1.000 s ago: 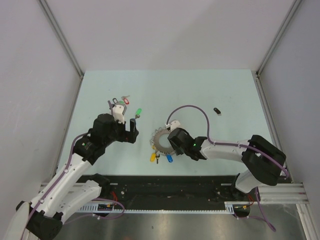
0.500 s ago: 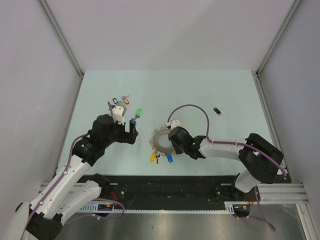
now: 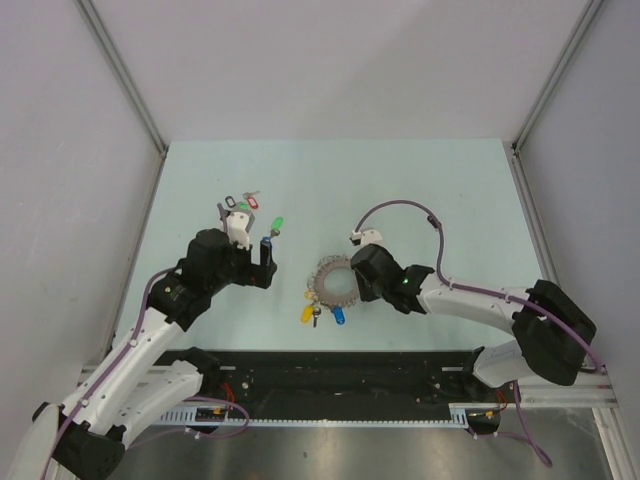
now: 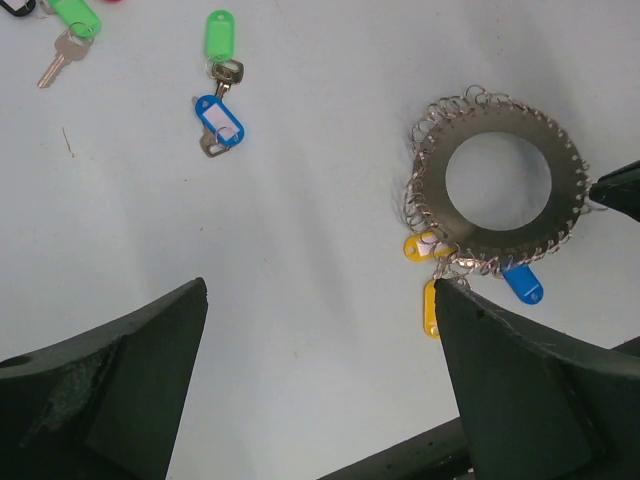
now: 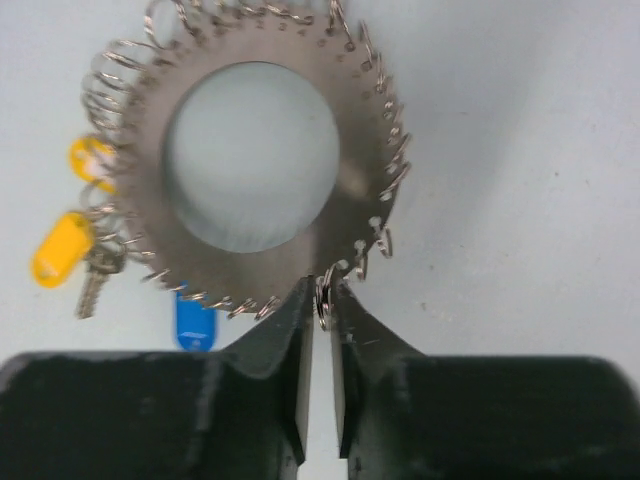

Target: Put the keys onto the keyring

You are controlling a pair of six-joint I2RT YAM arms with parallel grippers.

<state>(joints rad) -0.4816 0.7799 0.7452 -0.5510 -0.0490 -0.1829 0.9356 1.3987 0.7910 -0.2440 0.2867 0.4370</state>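
Shifted rightward, right jaws pinch keyring (image 5: pixel 350 170) loop; left jaws spread near loose keys (image 4: pixel 218 125).

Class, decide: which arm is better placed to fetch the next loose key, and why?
Left. The left gripper hangs open near the loose blue-tagged key; the right gripper is shut on the keyring rim.

Bright, even, diffuse light fills every view. From overhead the worktop (image 3: pixel 400 190) looks pale mint; both wrist views wash it to grey-white. Shadows are faint and soft-edged. In the right wrist view the keyring (image 5: pixel 360 150) is slightly soft, with a dull sheen toward 4 o'clock. The right pincer (image 5: pixel 322 300) at 6 o'clock and the left pincer (image 4: pixel 320 290) at 5 and 7 o'clock show as blurred, featureless black.
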